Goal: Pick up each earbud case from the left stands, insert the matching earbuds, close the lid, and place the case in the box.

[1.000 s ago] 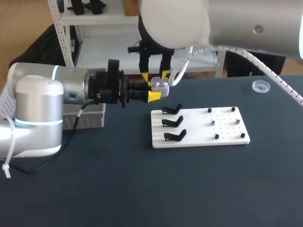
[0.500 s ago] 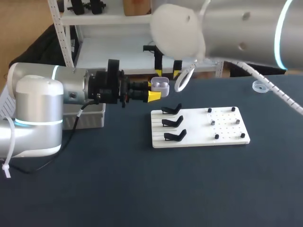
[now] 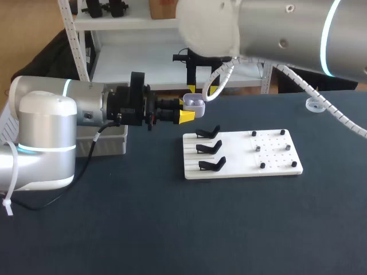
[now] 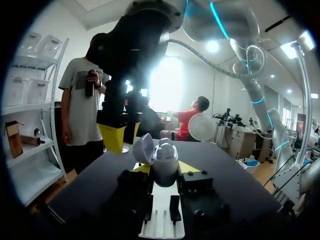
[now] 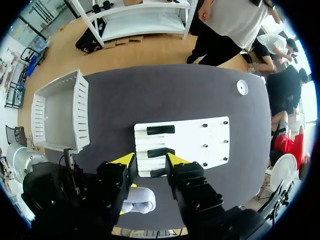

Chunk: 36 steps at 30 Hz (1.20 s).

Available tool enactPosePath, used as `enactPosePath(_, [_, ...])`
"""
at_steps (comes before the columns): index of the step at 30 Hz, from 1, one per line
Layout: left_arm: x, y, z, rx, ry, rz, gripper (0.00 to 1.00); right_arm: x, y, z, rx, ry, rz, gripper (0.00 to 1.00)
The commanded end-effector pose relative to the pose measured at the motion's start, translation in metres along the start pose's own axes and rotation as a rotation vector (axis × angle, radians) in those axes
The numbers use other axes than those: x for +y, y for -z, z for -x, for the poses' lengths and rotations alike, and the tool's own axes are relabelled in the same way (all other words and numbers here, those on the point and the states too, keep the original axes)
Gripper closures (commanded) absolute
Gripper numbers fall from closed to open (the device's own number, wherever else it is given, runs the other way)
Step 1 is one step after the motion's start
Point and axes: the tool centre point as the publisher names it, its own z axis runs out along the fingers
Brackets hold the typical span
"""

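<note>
White earbud case (image 3: 195,103), white board (image 3: 236,156), black stands (image 3: 209,148), dark table (image 3: 172,229).

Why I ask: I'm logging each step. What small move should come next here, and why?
Probably lower the right jaws onto the lid and press it shut. The earbud case is clamped in the left jaws above the table, its lid stands open, and both earbuds appear seated inside. The right jaws hang open and empty above it.
</note>
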Motion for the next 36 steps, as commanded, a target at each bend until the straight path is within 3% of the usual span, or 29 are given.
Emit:
enactPosePath(1, [-0.001,0.000,0.000,0.000,-0.001,0.005,1.00,-0.009,0.004,-0.018,-0.021,-0.004,0.025,0.61])
enactPosePath(17, [-0.001,0.000,0.000,0.000,-0.001,0.005,1.00,-0.003,0.018,-0.038,-0.021,0.028,0.063,0.60])
enactPosePath(19, [-0.001,0.000,0.000,0.000,-0.001,0.005,1.00,-0.007,0.024,-0.035,-0.044,0.005,0.076,0.59])
enactPosePath(21, [-0.001,0.000,0.000,0.000,-0.001,0.005,1.00,-0.016,0.038,-0.030,-0.130,-0.054,0.104,0.58])
enactPosePath(24, [-0.001,0.000,0.000,0.000,-0.001,0.005,1.00,-0.035,0.052,-0.025,-0.270,-0.147,0.175,0.47])
enactPosePath(26, [-0.001,0.005,0.007,-0.011,-0.014,0.004,1.00,-0.050,0.049,-0.023,-0.298,-0.208,0.204,0.12])
enactPosePath(28, [-0.001,0.017,0.021,-0.031,-0.047,-0.001,1.00,-0.063,0.041,-0.023,-0.289,-0.241,0.236,0.00])
enactPosePath(31, [0.001,0.043,0.037,-0.004,-0.103,0.020,1.00,-0.080,0.029,-0.028,-0.318,-0.279,0.235,0.00])
enactPosePath(36, [0.015,0.090,0.039,0.033,-0.151,0.084,1.00,-0.093,0.016,-0.037,-0.309,-0.275,0.249,0.00])
